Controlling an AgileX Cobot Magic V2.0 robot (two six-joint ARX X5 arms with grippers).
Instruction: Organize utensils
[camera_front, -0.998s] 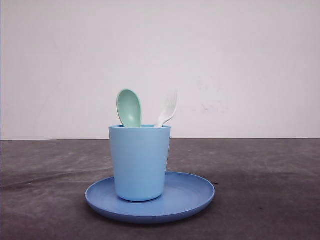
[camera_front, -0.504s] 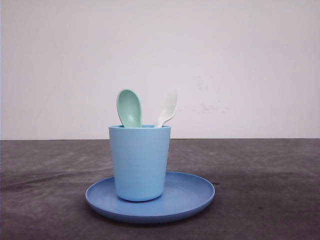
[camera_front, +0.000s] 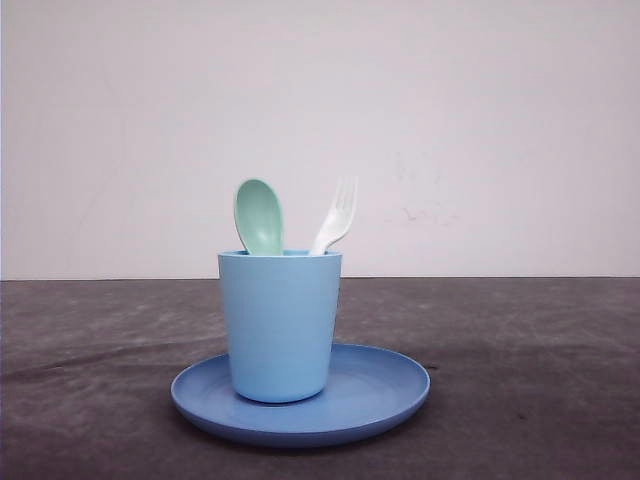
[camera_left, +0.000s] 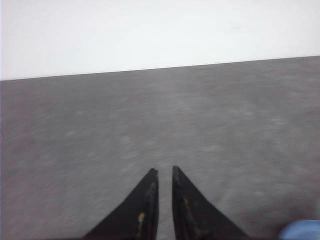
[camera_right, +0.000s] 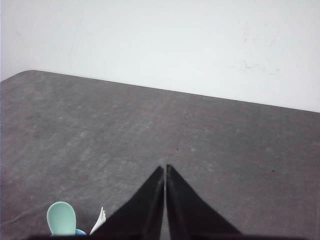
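A: Where are the fork and the spoon?

B: The mint-green spoon (camera_front: 259, 216) and the white fork (camera_front: 337, 220) both stand in the light blue cup (camera_front: 280, 325). Their handles are down inside it, so the cup's wall holds them up. The spoon's bowl and the fork's tines stick out over the rim. The spoon leans to one side and the fork leans to the other.

A: Why does the cup sit on the blue plate (camera_front: 385, 395)?

B: It looks like a tidy set. The cup stands upright near the middle of the plate, and the plate lies flat on the dark gray surface (camera_front: 540, 350).

A: What are the robot's hands doing?

B: The left hand (camera_left: 164, 172) has its two black fingers close together, with a thin gap between them and nothing in it. It hangs over bare surface. The right hand (camera_right: 164, 169) has its fingers pressed together, holding nothing too. Its camera looks past the tips of the spoon and fork.

A: Is the job done?

B: It seems so. Both utensils are in the cup, and no hand holds anything.
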